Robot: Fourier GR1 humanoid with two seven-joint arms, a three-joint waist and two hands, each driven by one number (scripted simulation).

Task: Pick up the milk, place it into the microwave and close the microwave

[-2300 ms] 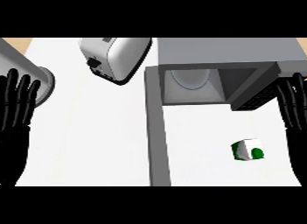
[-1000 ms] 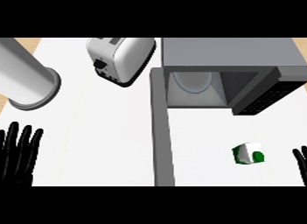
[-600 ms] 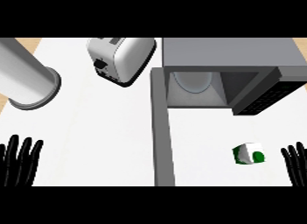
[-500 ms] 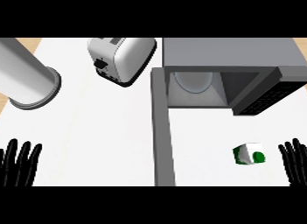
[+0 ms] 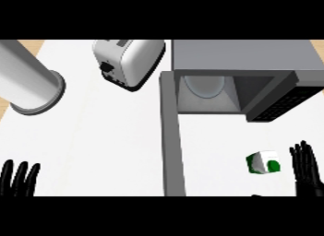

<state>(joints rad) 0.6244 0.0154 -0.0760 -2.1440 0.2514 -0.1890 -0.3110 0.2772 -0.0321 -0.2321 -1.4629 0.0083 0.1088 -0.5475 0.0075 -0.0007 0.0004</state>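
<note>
Milk (image 5: 262, 162): small white-and-green carton, probably light, stiff-sided, crushable; take across opposite flat sides. Right hand (image 5: 307, 177) just beside it, fingers straight and apart (holding nothing).

You've got one view here, from the robot's head, looking steeply down onto the white counter (image 5: 110, 138). The far side sits at the top, where the microwave (image 5: 246, 55) and toaster (image 5: 134, 60) show from above, fairly close. The near edge runs along the bottom, where the left hand (image 5: 14, 182) and right hand (image 5: 306, 173) just poke in at the corners
</note>
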